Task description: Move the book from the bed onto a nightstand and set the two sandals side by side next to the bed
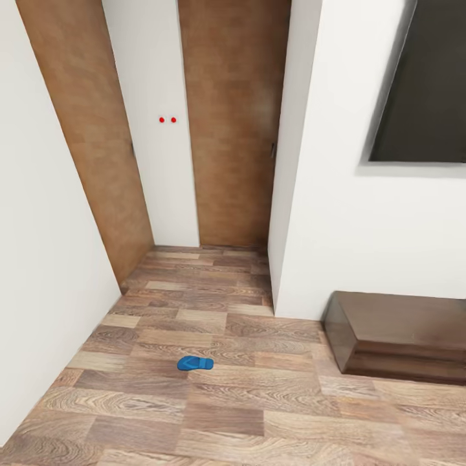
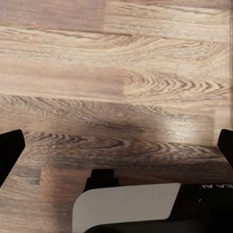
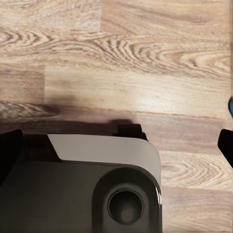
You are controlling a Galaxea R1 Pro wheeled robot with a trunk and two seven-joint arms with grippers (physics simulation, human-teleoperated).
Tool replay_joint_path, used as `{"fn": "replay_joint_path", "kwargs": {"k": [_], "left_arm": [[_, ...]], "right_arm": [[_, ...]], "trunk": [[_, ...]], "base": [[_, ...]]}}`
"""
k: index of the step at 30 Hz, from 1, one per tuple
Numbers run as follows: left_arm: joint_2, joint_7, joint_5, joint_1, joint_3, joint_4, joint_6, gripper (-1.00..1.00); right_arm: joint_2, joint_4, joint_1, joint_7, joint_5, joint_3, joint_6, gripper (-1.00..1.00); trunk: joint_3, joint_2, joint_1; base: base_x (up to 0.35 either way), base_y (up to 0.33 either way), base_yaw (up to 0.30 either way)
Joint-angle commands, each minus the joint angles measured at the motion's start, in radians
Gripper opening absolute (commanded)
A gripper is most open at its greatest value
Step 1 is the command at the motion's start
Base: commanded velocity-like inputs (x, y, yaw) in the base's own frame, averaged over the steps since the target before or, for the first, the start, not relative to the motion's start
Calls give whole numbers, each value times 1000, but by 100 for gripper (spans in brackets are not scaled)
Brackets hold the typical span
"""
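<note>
One bright-blue sandal (image 1: 195, 363) lies flat on the wood-plank floor (image 1: 246, 401), in the lower middle of the head view, well apart from the walls. The book, the bed and the nightstand are out of view. In the left wrist view, my left gripper (image 2: 116, 150) hangs open over bare planks, its dark fingertips (image 2: 9, 150) far apart with nothing between them. My right gripper (image 3: 116, 145) is open too, above the floor and the robot's grey base (image 3: 107, 179). A small blue sliver (image 3: 231, 104) touches the edge of the right wrist view; what it is cannot be told.
A low dark-brown wooden cabinet (image 1: 395, 340) stands against the white wall at the right, under a dark panel (image 1: 427, 84). Two brown doors (image 1: 233, 123) close off a narrow alcove ahead. A white wall (image 1: 39, 272) runs along the left.
</note>
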Motion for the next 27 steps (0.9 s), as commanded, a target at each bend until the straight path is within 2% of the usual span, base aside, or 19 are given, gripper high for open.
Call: {"fn": "replay_joint_path", "kwargs": {"k": [1,27], "left_arm": [[0,0,0,0,0,0,-3,100],[0,0,0,-1,0,0,-3,100]], "right_arm": [[0,1,-1,1,0,-1,-3,100],[1,1,-1,-1,0,-1,-3,100]], "trunk": [[-2,0,0],[-21,0,0]], "base": [[0,0,-243],[0,0,-243]]}}
